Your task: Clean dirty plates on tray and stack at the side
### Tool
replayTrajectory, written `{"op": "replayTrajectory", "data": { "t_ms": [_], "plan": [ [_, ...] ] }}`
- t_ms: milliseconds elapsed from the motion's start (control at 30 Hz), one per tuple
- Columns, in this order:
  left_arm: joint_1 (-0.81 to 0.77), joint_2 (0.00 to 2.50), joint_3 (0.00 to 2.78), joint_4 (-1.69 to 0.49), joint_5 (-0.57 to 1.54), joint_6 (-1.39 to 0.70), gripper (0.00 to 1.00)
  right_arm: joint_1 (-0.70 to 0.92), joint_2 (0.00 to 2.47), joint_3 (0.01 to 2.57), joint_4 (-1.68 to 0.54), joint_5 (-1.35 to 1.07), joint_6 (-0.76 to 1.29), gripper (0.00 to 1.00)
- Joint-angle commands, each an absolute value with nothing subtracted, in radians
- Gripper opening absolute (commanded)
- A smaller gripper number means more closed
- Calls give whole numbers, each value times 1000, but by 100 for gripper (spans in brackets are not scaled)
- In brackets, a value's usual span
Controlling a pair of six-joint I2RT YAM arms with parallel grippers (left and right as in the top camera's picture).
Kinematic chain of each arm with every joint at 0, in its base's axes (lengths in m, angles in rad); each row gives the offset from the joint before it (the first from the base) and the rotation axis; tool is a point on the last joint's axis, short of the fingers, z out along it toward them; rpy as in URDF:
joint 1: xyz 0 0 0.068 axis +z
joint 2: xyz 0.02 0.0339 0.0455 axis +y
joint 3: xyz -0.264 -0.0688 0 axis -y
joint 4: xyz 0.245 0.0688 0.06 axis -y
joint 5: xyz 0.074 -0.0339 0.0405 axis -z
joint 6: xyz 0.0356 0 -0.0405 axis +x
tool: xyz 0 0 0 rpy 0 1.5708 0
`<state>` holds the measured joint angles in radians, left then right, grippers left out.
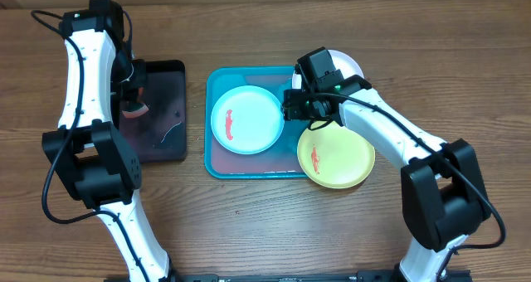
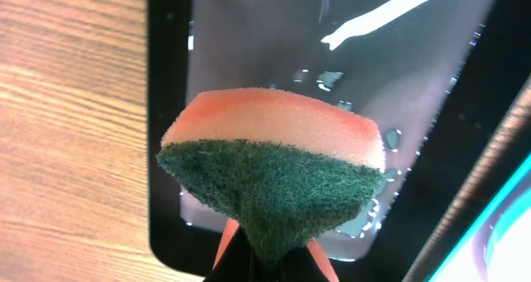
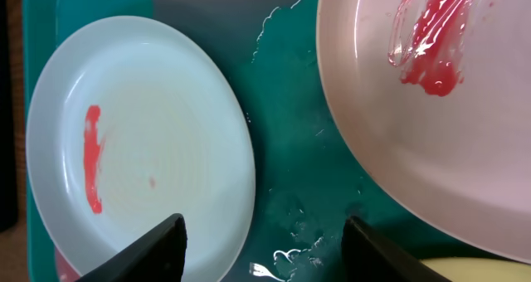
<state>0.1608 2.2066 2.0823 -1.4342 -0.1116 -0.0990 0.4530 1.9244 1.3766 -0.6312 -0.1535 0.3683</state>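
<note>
The turquoise tray (image 1: 217, 153) lies mid-table. The light blue plate (image 1: 246, 120) with a red smear lies in its left half. The yellow-green plate (image 1: 336, 156), also smeared red, rests over the tray's right rim. The white plate (image 1: 344, 64) sits at the tray's far right corner, mostly hidden by my right arm. My right gripper (image 1: 303, 104) is open and empty above the tray. In the right wrist view its fingers (image 3: 265, 240) hang over wet tray floor (image 3: 290, 133), between the light blue plate (image 3: 141, 141) and the smeared white plate (image 3: 415, 108). My left gripper (image 2: 270, 249) is shut on a sponge (image 2: 274, 166).
A smaller black tray (image 1: 170, 108) with water in it lies left of the turquoise tray. The sponge (image 1: 133, 108) is held over its left side. In the left wrist view the black tray (image 2: 249, 33) shows wet glints. Bare wooden table surrounds both trays.
</note>
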Motion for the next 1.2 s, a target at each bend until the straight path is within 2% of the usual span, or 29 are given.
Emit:
{"op": "replayTrajectory", "data": {
  "t_ms": [0,200,500,800,967,1167],
  "plan": [
    [124,2197,2107,-1433,-78,-56,4,451,1956,1407,-613,-163,375,61],
    [79,2197,2107,-1412,-76,-56,4,451,1997,1407,-568,-201,375,56],
    [6,2196,2166,-1401,115,-29,4,452,2053,1407,-543,-228,399,33],
    [-118,2197,2157,-1407,147,-27,4,452,2078,1407,-540,-253,401,27],
    [-162,2197,2087,-1377,147,-75,4,452,2078,1407,-539,-256,402,13],
    [-223,2197,1945,-1280,146,-85,4,452,2078,1407,-539,-255,421,10]
  ]
}}
